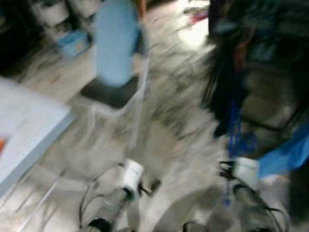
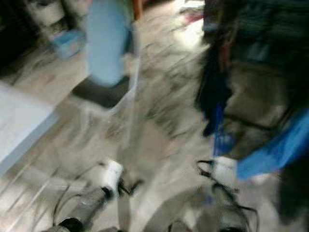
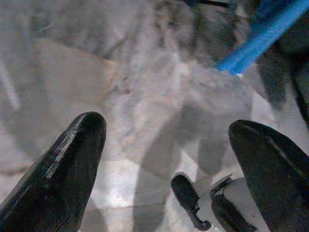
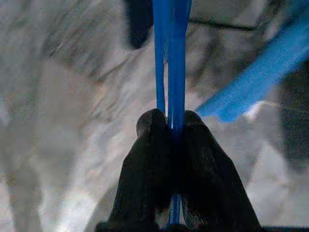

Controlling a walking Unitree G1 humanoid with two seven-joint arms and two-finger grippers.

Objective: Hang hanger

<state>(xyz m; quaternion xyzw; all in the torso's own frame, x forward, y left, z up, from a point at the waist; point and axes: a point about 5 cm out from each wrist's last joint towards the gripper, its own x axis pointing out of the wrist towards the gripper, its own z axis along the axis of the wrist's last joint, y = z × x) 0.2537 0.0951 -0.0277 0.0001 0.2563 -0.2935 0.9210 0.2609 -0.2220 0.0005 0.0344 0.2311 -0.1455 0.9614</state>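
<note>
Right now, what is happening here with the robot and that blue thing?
The robot is on the move, so the head views are blurred. Its right pincer is shut on a blue hanger, held out in front over the pale floor. The left pincer is open and holds nothing. Ahead to the left stands a chair with a light blue cushion against its back; dark clothes hang to the right. The hanger is not yet hung.

A home: marbled floor [image 1: 169, 125], chair [image 1: 116, 92], hanging clothes [image 1: 227, 92].
</note>
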